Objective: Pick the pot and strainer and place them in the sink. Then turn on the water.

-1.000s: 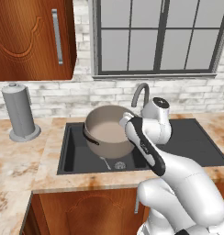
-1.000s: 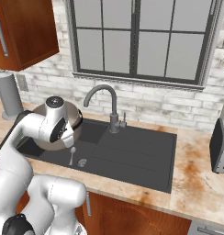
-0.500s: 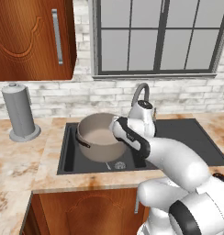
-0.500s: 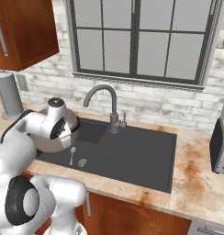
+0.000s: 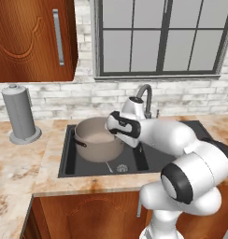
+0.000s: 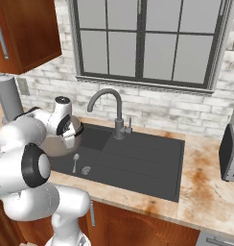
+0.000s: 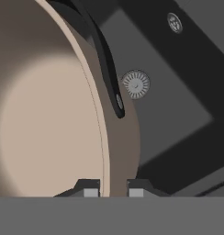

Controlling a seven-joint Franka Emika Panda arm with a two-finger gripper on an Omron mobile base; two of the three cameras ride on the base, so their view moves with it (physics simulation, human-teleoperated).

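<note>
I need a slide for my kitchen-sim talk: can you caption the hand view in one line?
Gripper pinching the pot by its rim, fingers astride the wall, above the dark sink and its drain.

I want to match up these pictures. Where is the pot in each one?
Left base view: the pot sits left of middle, in the sink's left basin, beside the arm.
Right base view: the pot is at the left, mostly behind the arm.
Hand view: the pot takes up the left side, its rim between the gripper tips.
Shared landmark: the round drain by the pot.
</note>
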